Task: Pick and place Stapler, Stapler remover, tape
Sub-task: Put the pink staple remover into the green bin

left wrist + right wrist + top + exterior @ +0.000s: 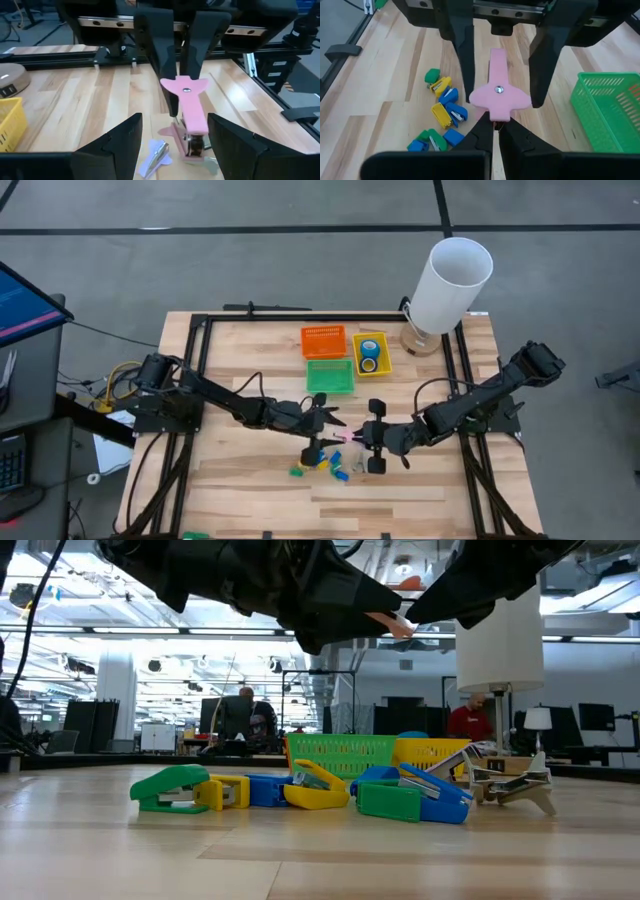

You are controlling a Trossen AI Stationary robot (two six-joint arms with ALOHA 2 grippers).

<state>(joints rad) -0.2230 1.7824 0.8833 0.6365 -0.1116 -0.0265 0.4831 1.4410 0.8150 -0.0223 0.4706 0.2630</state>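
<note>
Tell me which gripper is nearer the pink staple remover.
Right. The right gripper is shut on one end of the pink staple remover, holding it above the table. The left gripper faces it, open, its fingers flanking the remover without touching it.

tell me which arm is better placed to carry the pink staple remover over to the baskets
Probably the right. The right pincer is shut on the pink plastic staple remover, held above the table. The left pincer is open, its fingers only flanking the remover, so it would have to grasp first.
</note>
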